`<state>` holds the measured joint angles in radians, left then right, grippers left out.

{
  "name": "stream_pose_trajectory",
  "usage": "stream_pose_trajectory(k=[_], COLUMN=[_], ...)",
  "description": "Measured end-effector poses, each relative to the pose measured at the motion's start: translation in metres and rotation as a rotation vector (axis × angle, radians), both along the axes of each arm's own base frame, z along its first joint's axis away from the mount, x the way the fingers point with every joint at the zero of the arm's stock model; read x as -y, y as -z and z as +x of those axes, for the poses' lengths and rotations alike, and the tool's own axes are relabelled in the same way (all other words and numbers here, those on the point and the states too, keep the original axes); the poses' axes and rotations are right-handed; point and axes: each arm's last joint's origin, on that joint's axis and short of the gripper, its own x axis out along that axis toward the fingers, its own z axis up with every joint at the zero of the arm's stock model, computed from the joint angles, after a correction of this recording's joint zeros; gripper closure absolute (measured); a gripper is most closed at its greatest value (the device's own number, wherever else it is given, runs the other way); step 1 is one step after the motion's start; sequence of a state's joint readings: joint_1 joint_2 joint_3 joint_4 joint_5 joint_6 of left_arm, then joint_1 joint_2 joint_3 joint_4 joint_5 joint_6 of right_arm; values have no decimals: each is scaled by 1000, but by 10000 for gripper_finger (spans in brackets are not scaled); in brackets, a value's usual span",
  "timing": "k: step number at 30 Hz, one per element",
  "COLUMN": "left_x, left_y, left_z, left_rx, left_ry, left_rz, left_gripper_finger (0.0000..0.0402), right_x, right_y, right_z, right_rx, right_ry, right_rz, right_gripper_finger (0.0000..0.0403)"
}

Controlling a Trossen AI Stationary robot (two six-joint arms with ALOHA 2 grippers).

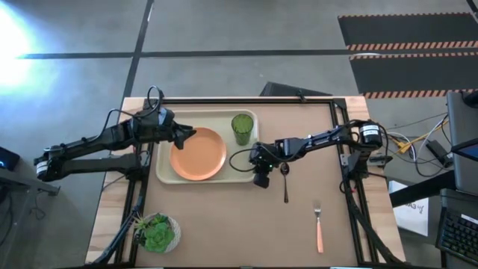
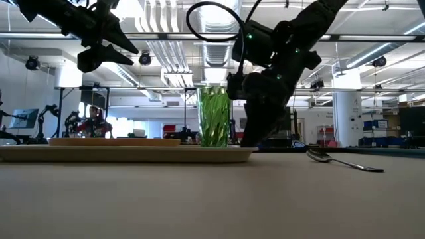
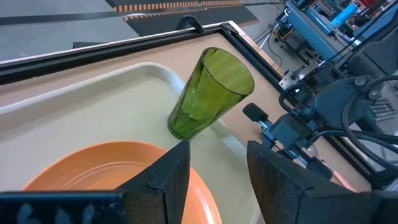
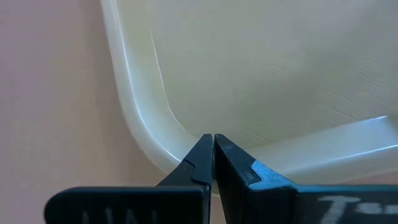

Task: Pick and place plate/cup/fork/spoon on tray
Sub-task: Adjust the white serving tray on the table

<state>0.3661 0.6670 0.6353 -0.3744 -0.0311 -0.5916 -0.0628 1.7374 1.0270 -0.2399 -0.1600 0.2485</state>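
Note:
The cream tray [image 1: 166,176] lies at the table's far left. The orange plate [image 1: 198,153] rests flat on it, and the green cup [image 1: 242,128] stands upright in its far right corner. On the bare table to the tray's right lies the dark spoon [image 1: 285,183]. The pink-handled fork [image 1: 319,228] lies nearer the front. My left gripper [image 3: 217,168] hovers open above the plate's far edge, well clear of it. My right gripper [image 4: 213,142] is shut, its tips slanting down at the tray's near right corner [image 4: 163,140], just left of the spoon. My right gripper's shut fingertips [image 4: 202,152] come down from the right onto the rounded rim of the tray's near right corner [image 4: 163,140]. In the low view they reach the rim's height [image 2: 247,143]. Whether they touch it, I cannot tell.
A white bowl with a green plant [image 1: 157,233] stands at the table's near left corner. A black frame [image 1: 340,127] runs along the table's far and right edges. Bare table lies between the tray and the fork.

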Motion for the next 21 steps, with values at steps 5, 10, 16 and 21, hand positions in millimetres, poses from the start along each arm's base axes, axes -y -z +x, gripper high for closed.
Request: stream_pose_trajectory(k=[5,10,16,21], left_x=[0,0,0,0], left_y=[0,0,0,0], left_z=[0,0,0,0], left_rx=[1,2,3,2], left_ry=[-1,-1,-1,0], left_rz=[-3,-2,-2,0], left_gripper_finger=[260,260,260,260], right_x=[0,-1,-2,-3], right_y=[-2,-9,-15,-17], right_z=[-1,-7,-19,-22], right_rx=[-17,-94,-169,-166], right_ry=[1,1,30,48], right_rz=[7,10,19,30], right_gripper_finger=[394,394,394,394])
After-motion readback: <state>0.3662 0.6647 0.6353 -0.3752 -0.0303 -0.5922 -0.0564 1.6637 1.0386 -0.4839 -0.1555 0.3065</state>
